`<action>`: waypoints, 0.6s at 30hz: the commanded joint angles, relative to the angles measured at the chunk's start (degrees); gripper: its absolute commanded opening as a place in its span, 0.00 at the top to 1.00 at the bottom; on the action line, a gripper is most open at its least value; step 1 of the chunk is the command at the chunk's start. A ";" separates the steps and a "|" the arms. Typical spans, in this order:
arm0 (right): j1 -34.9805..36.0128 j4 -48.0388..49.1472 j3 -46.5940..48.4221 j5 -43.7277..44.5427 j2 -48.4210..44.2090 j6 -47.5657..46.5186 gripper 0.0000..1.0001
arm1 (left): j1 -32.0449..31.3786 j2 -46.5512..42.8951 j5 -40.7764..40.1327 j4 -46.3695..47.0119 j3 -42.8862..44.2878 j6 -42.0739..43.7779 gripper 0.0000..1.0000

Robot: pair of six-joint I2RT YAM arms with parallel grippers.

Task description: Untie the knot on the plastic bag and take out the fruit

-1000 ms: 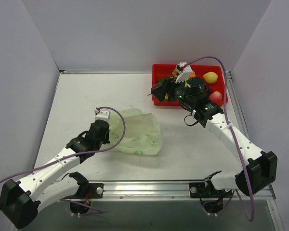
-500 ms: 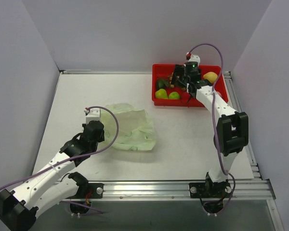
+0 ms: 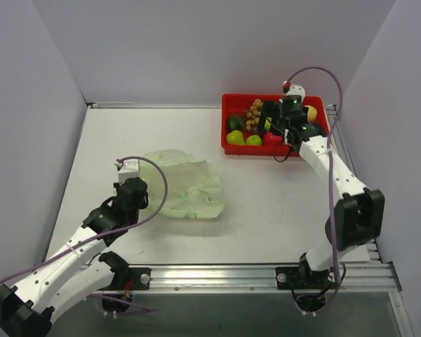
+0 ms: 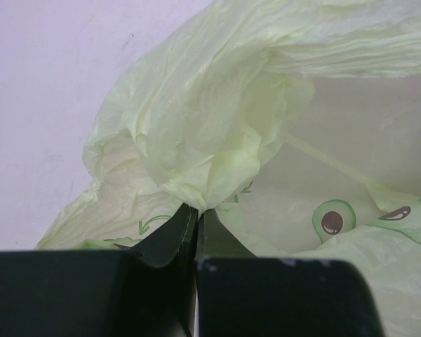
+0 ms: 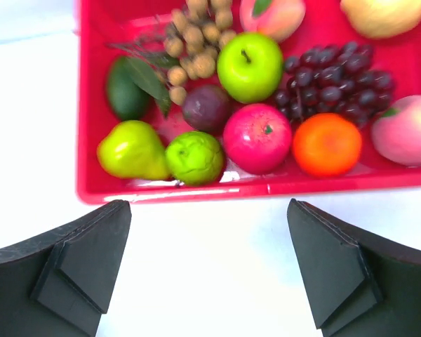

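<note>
The pale green plastic bag (image 3: 189,188) hangs crumpled from my left gripper over the table left of centre. My left gripper (image 4: 197,210) is shut on a fold of the plastic bag (image 4: 217,119) at its near-left edge (image 3: 144,199). The knot is out of view. The fruit lies in the red tray (image 5: 196,191): a purple grape bunch (image 5: 333,78), a red apple (image 5: 257,137), an orange (image 5: 327,144), a green apple (image 5: 250,67) and several more. My right gripper (image 5: 209,210) hangs open and empty by the tray's near edge (image 3: 275,126).
The red tray (image 3: 316,100) stands at the back right beside the right wall. It also holds a tan longan cluster (image 5: 194,41) and a yellow lemon-like fruit (image 5: 384,14). White walls close in the table on three sides, and a metal rail (image 3: 217,275) runs along its near edge.
My right gripper has opened wide and drawn back from over the tray, where a red fruit now shows at the front. My left gripper has pulled the bag slightly to the left.
</note>
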 commanded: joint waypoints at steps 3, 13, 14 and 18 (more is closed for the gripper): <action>-0.11 -6.24 -4.49 0.55 -19.68 -0.04 0.00 | 0.48 -3.88 -6.40 -5.53 2.81 -5.16 1.00; -0.02 -13.19 -18.80 1.95 -51.22 3.12 0.00 | 1.36 -10.30 -9.84 -18.20 5.54 -16.33 1.00; -0.02 -13.63 -19.96 2.39 -53.43 3.91 0.00 | 1.36 -10.30 -9.49 -18.98 5.71 -16.59 1.00; -0.11 -16.35 -24.71 3.98 -63.11 4.27 0.00 | 1.45 -10.30 -7.03 -21.53 7.12 -17.12 0.85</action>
